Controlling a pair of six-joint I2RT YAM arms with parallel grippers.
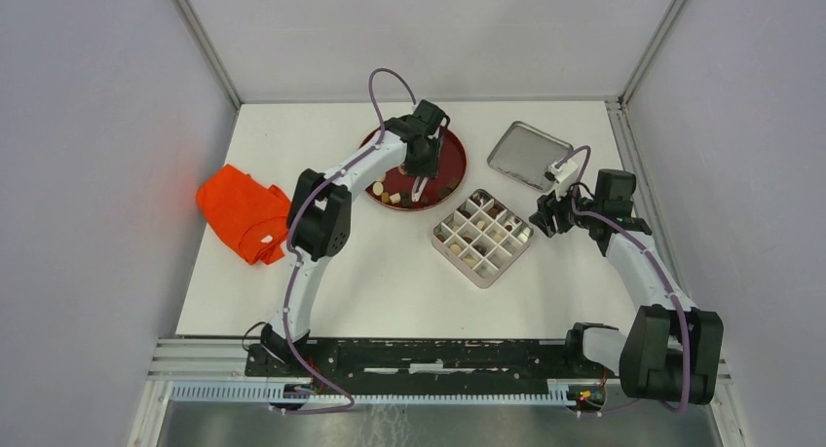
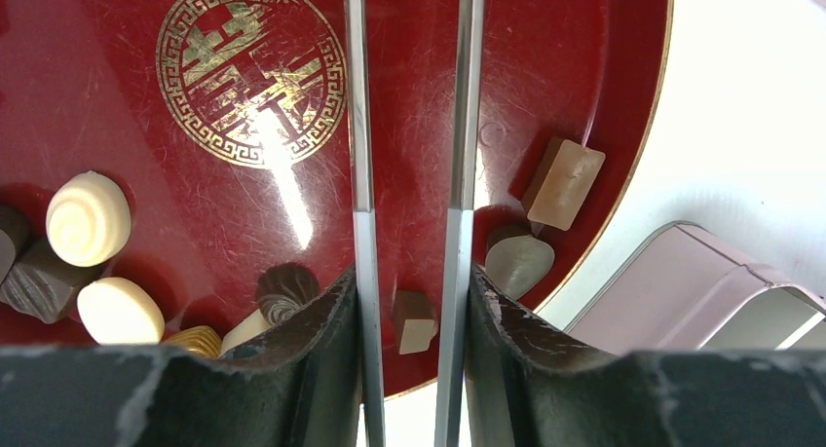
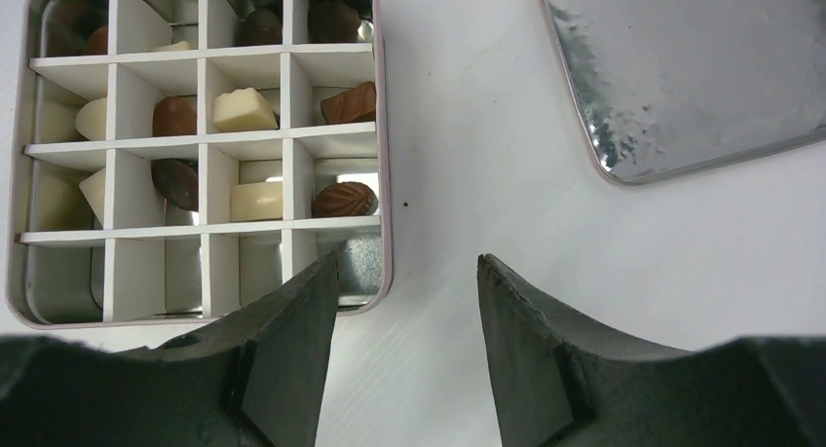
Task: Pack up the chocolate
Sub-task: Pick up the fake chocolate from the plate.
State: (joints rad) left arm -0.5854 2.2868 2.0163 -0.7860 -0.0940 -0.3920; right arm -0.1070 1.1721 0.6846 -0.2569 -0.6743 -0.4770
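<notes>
Loose chocolate pieces lie on the red plate (image 2: 146, 38): a cream swirl (image 2: 88, 218), a light brown block (image 2: 565, 182) and a grey-brown one (image 2: 518, 262). My left gripper (image 2: 409, 272) hangs over the plate's (image 1: 456, 160) near side, shut on metal tweezers (image 2: 360, 174). The tweezers' two blades stand apart, tips out of view. A small brown-and-cream piece (image 2: 416, 322) shows between the blades, resting on the plate. The divided box (image 1: 484, 236) holds several pieces (image 3: 244, 108). My right gripper (image 3: 407, 262) is open over bare table by the box's corner (image 3: 375, 272).
The box's metal lid (image 1: 528, 155) lies upside down at the back right, also in the right wrist view (image 3: 682, 67). An orange cloth (image 1: 244, 213) is bunched at the left. Grey walls close in the table on three sides.
</notes>
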